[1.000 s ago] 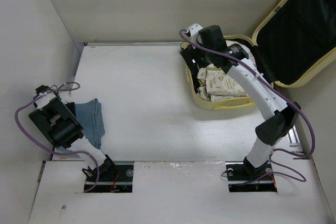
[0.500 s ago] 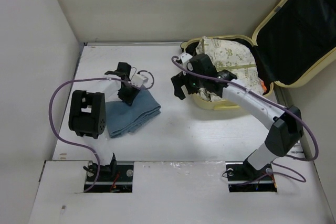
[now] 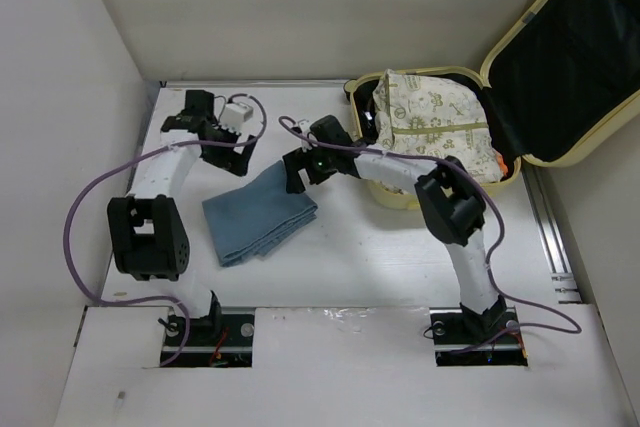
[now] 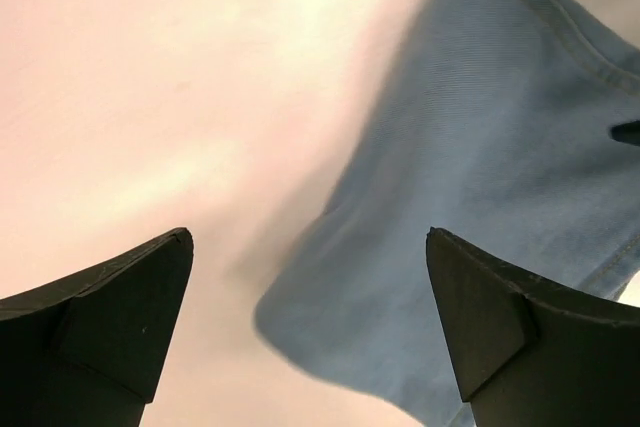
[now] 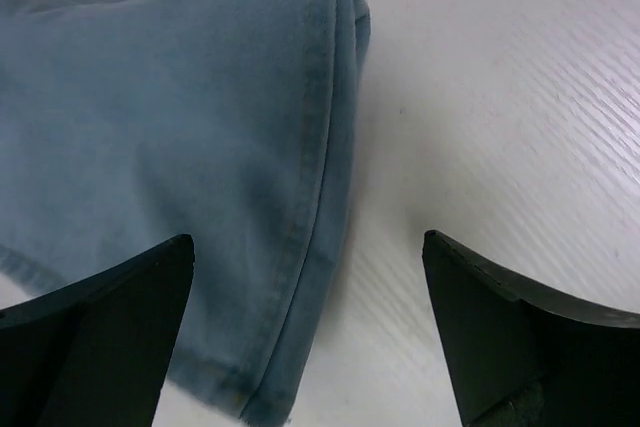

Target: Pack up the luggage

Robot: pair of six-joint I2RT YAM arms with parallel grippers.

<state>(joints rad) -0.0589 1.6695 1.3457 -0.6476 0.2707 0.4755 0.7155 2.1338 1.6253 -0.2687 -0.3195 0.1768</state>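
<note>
Two hands hang over a folded blue denim cloth, which lies flat on the white bench at about 9 o'clock from the bench's middle in the top view. The left hand stands wide, nothing between its dark fingers; it hovers at the cloth's 11 o'clock corner, and its wrist view shows a rounded fold of the denim below and toward 3 o'clock, with bare bench toward 9 o'clock. The right hand is wide too and holds nothing. It sits at the cloth's 1 o'clock corner, and its wrist view shows a stitched hem edge running down between the fingers, denim on the 9 o'clock side and bench on the 3 o'clock side. The left hand does not touch the cloth; whether the right hand does cannot be told.

The luggage rests at about 2 o'clock on the bench, against the right wall and well apart from the cloth. Its lid stands open, leaning toward 2 o'clock with the black lining facing the camera. Inside the lower shell lies a cream patterned fabric bundle crossed by an olive band, and a small orange patch shows at its 4 o'clock edge. Purple cables loop beside both arms.
</note>
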